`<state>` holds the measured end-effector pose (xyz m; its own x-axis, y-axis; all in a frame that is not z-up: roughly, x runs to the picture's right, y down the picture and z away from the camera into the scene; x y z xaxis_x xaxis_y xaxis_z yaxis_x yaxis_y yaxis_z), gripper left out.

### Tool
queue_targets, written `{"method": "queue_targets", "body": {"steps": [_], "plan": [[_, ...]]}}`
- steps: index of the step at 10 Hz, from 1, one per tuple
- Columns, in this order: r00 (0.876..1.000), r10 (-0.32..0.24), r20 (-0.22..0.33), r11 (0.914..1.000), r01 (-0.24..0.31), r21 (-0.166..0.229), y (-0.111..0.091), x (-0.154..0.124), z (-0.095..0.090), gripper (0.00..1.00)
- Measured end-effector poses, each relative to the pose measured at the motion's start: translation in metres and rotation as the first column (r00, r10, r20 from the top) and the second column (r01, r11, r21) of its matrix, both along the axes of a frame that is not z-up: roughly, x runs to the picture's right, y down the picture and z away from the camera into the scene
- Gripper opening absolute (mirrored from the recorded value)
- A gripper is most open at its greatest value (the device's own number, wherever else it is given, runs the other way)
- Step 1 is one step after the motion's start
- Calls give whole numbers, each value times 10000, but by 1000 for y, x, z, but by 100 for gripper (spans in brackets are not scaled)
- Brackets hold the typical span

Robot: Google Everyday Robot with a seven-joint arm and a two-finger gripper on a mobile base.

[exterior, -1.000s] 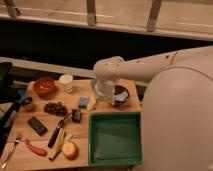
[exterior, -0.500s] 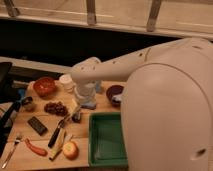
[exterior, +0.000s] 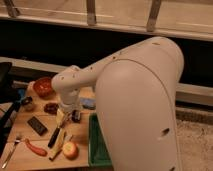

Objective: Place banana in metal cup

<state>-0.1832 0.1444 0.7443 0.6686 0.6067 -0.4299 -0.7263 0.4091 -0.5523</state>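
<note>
**Now over the left of the table, banana still to be picked up**

Well, the arm has swung leftward across the frame in the last second, and its big white shoulder now covers the right half of my view. The gripper (exterior: 69, 114) hangs at left of centre, low over the wooden table (exterior: 20, 156). Its jaws stand wide and I see nothing between them. The slender pale-yellow banana (exterior: 59, 145) lies below it in the frame, near the lower left, right beside the black-handled knife (exterior: 52, 138). The small dark shiny metal cup (exterior: 28, 103), as best I can tell, sits near the left edge. I judge the swing has brought me near the banana, so descent and grasp come next.
</note>
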Motion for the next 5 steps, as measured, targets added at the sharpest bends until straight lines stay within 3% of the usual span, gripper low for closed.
{"method": "queue_targets", "body": {"steps": [2, 5], "plan": [[9992, -343, 181, 9994, 343, -28, 10, -9, 0, 80], [9992, -351, 180, 9994, 351, -34, 11, -8, 1, 80]]}}
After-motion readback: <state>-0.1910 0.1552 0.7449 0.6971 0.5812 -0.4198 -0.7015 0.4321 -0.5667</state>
